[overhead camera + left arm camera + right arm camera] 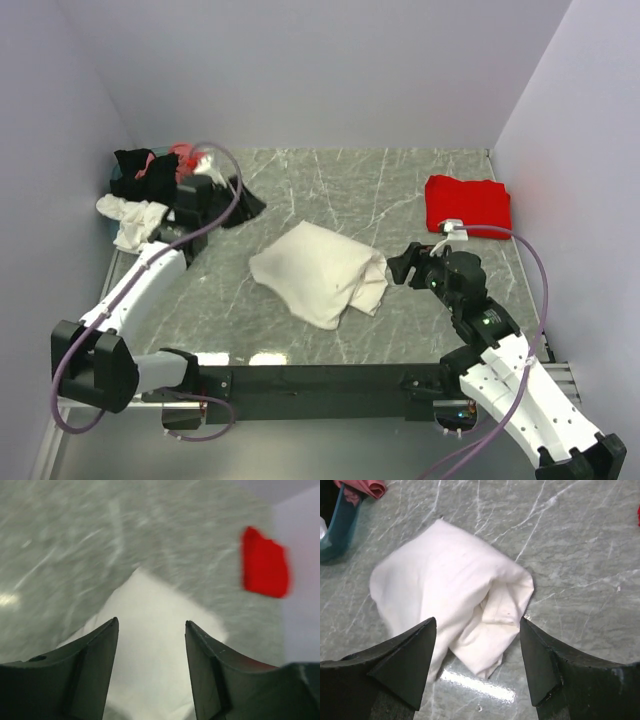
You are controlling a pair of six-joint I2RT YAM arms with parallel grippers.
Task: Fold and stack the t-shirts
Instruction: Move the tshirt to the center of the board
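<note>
The big cream soft cloth t-shirt point(318, 272) lies loosely crumpled in the middle of the grey marble-look surface point(400, 190). The corner on the right arm's side is bunched up, not flat. The bright red cloth t-shirt point(468, 205) lies folded flat by the far right wall, well apart from the cream one. A messy pile of black, pink and white cloth t-shirts point(145, 175) sits in the far left corner.

The left fingers point(95, 665) are partly open and hold nothing. They are up near the messy pile and point back at the cream shirt. The right fingers point(405, 665) are wide open and hold nothing. They hang just beside the bunched corner.

I think the cream shirt has to go on top of the red one. If the fingers pinch only the top layer, the shirt may stay crumpled when it is lifted. The loose corner may drag and pull the bundle apart. The left fingers are close to the pile, so they could snag a black sleeve and tug the heap out.
</note>
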